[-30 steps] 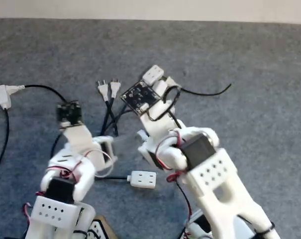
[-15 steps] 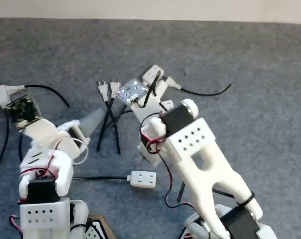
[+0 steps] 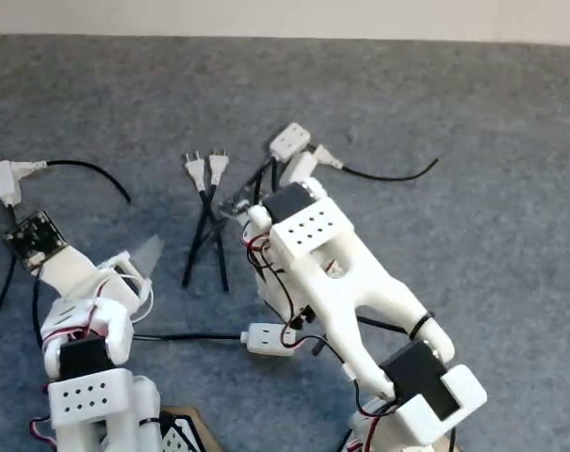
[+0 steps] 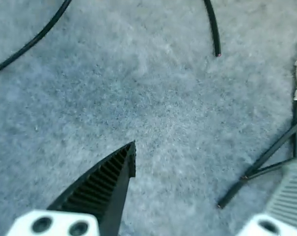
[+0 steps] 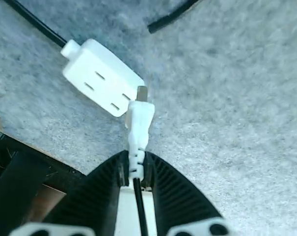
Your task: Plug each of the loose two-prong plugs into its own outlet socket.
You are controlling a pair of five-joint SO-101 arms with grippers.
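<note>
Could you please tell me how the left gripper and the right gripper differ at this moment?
The left gripper is open; the right gripper is shut. The left gripper holds nothing, the right gripper pinches a white plug by its cord end. The left gripper hangs over carpet beside black cables; the right gripper's plug points at an outlet socket. Both have ribbed fingers.

White arms (image 3: 341, 273), black ribbed claw (image 5: 136, 157)

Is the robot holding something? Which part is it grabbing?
The right gripper pinches a white plug by its cord end. The left gripper is open and empty.
</note>
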